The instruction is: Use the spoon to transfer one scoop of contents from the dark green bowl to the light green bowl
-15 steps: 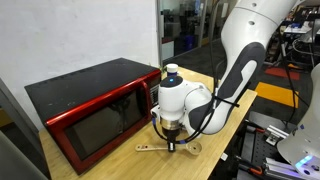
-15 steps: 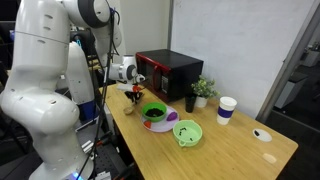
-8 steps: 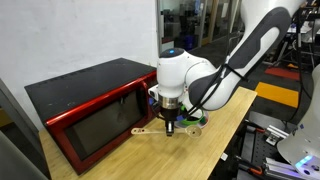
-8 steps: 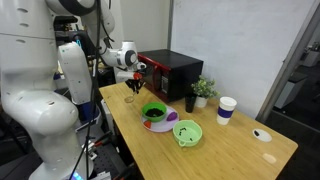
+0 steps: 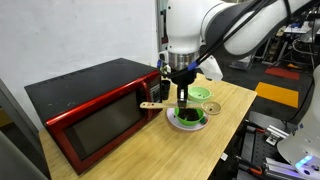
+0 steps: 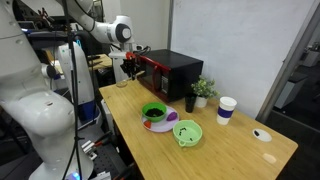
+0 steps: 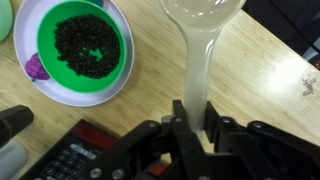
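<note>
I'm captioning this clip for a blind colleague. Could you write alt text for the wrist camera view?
The gripper is shut on the handle of a pale wooden spoon, whose head points to the top edge, over a wooden table. At upper left sits the dark green bowl holding dark loose contents; a microwave keypad shows at lower left.

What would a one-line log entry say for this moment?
gripper: shut on spoon | spoon: in air over table, beside dark green bowl | contents: in dark green bowl
</note>
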